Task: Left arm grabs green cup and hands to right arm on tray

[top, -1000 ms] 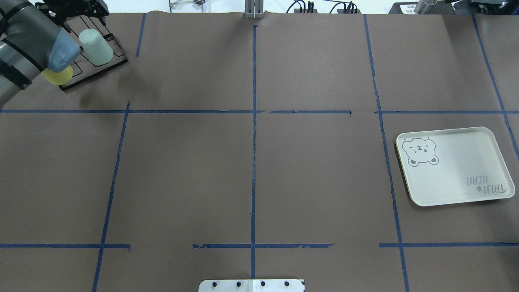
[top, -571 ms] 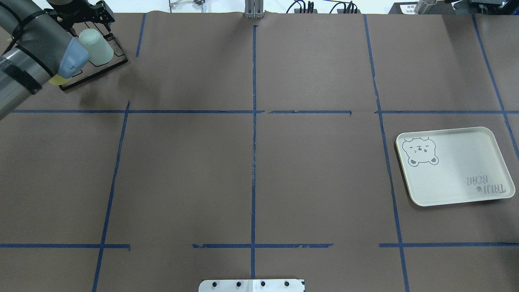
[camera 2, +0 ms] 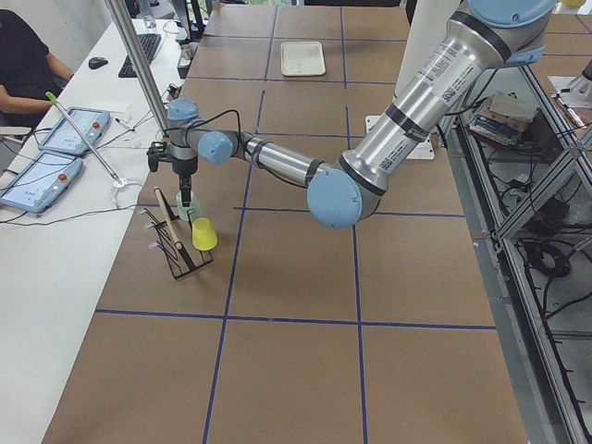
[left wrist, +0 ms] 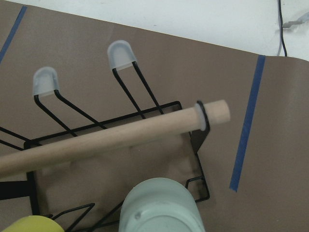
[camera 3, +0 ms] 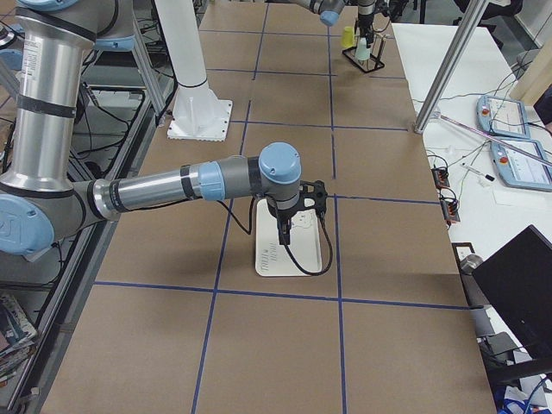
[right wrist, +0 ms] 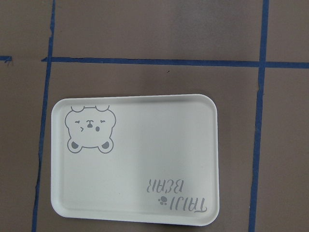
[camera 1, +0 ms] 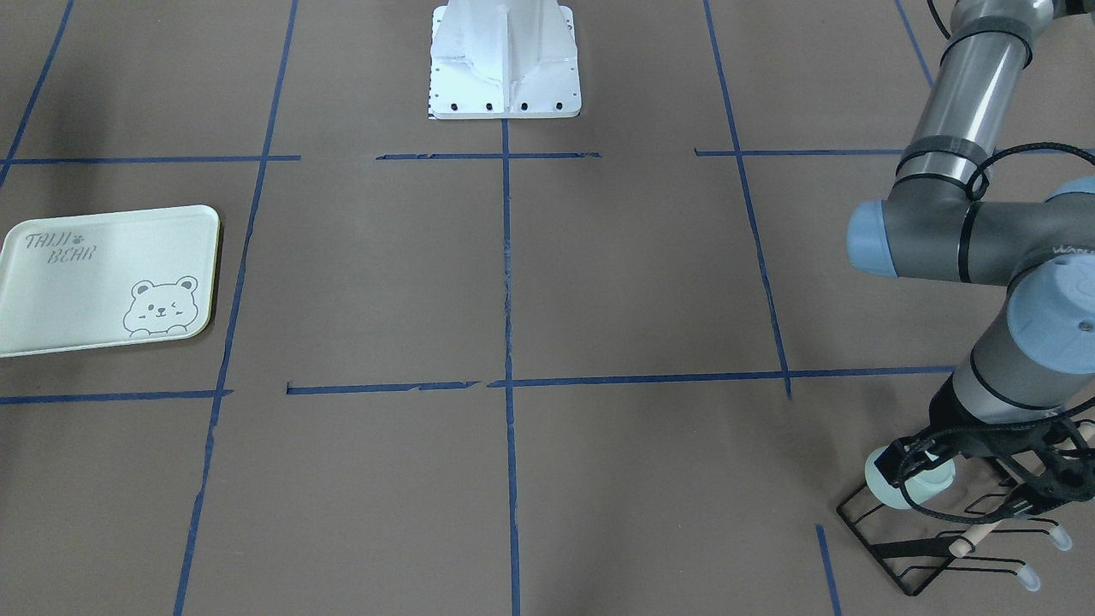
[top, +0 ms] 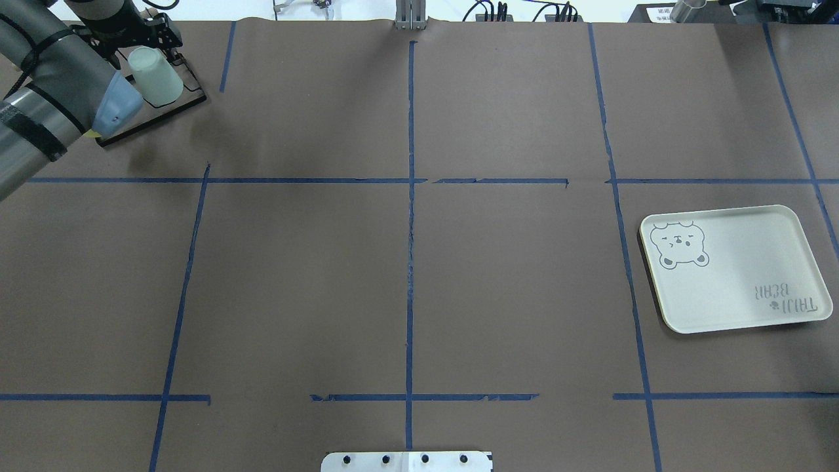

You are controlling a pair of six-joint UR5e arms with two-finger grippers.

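The green cup (top: 155,77) stands upside down on the black wire rack (top: 190,98) at the far left corner. It also shows in the front view (camera 1: 914,486) and, base up, in the left wrist view (left wrist: 159,208). My left gripper (top: 149,38) hangs just above and behind the cup; its jaws look open and hold nothing. The tray (top: 734,269) lies bare on the right side and fills the right wrist view (right wrist: 159,145). My right gripper (camera 3: 285,231) hovers over the tray (camera 3: 276,259); I cannot tell whether it is open or shut.
A yellow cup (camera 2: 203,234) sits on the same rack beside the green one, mostly hidden under my left arm in the overhead view. A wooden dowel (left wrist: 120,137) runs across the rack's top. The rack's capped prongs (left wrist: 120,53) stick up behind it. The robot's base (camera 1: 505,60) is at the middle of the table's near edge.
My left arm has swung further over the rack and now covers nearly all of the yellow cup. The left gripper has come closer to the green cup. Cup and tray have not moved.
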